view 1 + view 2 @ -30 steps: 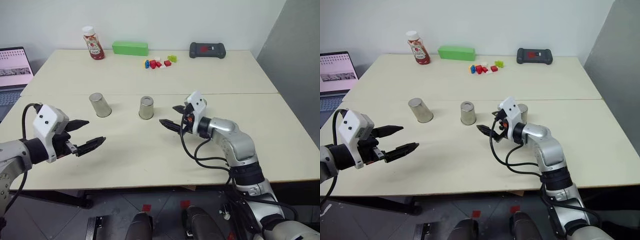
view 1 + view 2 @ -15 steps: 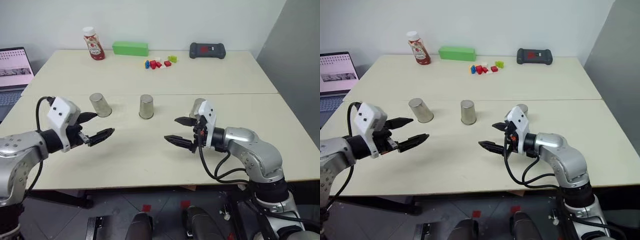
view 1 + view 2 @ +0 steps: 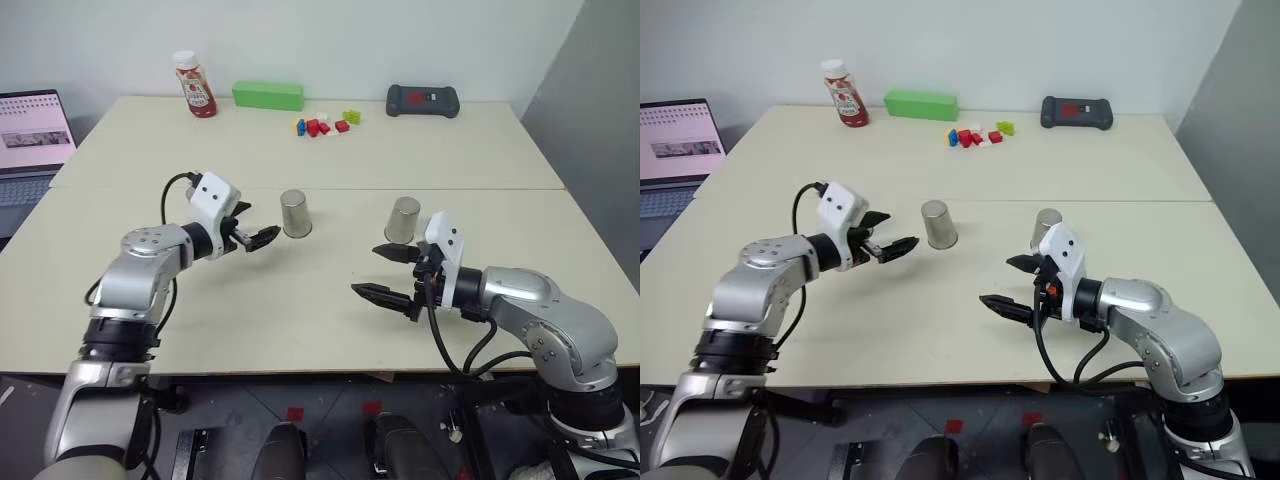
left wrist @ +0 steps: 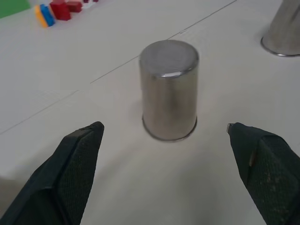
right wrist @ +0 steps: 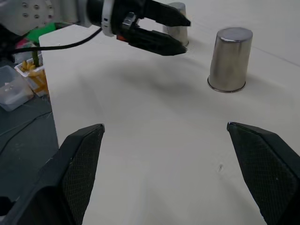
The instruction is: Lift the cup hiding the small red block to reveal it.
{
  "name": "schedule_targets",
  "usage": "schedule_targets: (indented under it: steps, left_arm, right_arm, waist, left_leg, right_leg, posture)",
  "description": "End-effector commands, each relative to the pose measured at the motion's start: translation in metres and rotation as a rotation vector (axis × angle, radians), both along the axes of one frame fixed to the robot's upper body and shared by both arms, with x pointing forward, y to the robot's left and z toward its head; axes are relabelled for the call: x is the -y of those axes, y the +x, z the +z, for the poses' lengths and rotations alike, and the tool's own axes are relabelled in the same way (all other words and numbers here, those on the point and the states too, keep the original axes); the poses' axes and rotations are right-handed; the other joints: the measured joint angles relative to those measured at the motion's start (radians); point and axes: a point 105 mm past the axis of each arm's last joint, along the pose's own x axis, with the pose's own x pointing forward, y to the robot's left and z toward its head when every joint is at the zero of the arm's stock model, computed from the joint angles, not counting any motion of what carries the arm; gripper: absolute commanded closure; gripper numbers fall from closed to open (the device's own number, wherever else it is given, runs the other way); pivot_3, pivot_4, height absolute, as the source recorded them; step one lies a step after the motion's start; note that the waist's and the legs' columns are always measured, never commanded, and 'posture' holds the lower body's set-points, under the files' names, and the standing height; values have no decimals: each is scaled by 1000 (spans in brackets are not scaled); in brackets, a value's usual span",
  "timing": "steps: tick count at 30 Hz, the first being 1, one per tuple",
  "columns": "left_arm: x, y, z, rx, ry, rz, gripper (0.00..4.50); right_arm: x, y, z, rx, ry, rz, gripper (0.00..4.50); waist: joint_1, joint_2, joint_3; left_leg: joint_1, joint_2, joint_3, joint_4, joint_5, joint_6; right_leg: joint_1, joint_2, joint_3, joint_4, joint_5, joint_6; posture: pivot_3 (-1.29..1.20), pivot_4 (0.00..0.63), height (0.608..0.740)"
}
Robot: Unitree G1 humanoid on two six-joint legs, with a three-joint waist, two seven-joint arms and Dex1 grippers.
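Three alike silver cups stand upside down on the table, and I cannot tell which one is the cup covering the small red block, which is hidden. The middle cup [image 3: 294, 213] stands just ahead of my open left gripper [image 3: 262, 236], centred between its fingers [image 4: 77, 159] without touching them. A cup [image 3: 403, 219] on the right stands free, beyond my open, empty right gripper [image 3: 370, 271]. The third cup [image 5: 177, 22] peeks out behind the left gripper's fingers in the right wrist view.
Along the far edge stand a ketchup bottle [image 3: 194, 85], a green box [image 3: 267, 96], a cluster of mixed-colour bricks [image 3: 322, 125] and a black device [image 3: 423, 100]. A laptop [image 3: 35, 135] sits off to the left. A seam runs across the table [image 3: 300, 320].
My left gripper has swung forward and right, up to the middle cup. My right gripper has drawn back toward me, uncovering the right cup. Both stayed open.
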Motion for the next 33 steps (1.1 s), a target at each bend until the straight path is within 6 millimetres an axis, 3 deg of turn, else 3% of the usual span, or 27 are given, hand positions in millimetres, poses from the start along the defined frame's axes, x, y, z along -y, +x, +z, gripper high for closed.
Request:
schedule_targets:
  steps: [1,6,14,23,25,33]
  left_arm:
    - [7,17,6,44,17,-11,0]
    - [24,38,4,48,13,-30,0]
    - [39,53,4,53,33,-42,0]
    - [40,54,4,52,6,-54,1655]
    - [41,53,7,59,-14,-68,1807]
    - [23,41,59,222,-18,-51,1807]
  right_arm:
    - [0,-7,13,47,9,-8,55]
    - [1,-11,15,51,3,-24,55]
    - [-1,-11,17,52,2,-28,55]
    - [-3,-11,18,53,-2,-25,0]
    - [-2,-10,17,54,-7,-27,0]
    - [0,-9,18,57,-7,-31,0]
  waist:
    - [-3,0,0]
    - [-2,0,0]
    - [-2,0,0]
    - [-2,0,0]
    - [-2,0,0]
    - [-4,0,0]
  left_leg:
    - [0,0,0,0,0,0]
    - [0,0,0,0,0,0]
    - [-1,-1,0,0,0,0]
    - [-1,-1,0,0,0,0]
    - [-1,-1,0,0,0,0]
    - [-1,0,-1,0,0,0]
  right_leg:
    - [0,0,0,0,0,0]
    - [0,0,0,0,0,0]
    - [0,0,0,-1,0,0]
    - [0,0,0,0,0,0]
    - [0,0,0,0,0,0]
    - [0,0,0,0,1,0]
  posture:
    - [0,150,740]
    - [0,150,740]
    - [0,150,740]
    - [0,150,740]
    - [0,150,740]
    - [0,150,740]
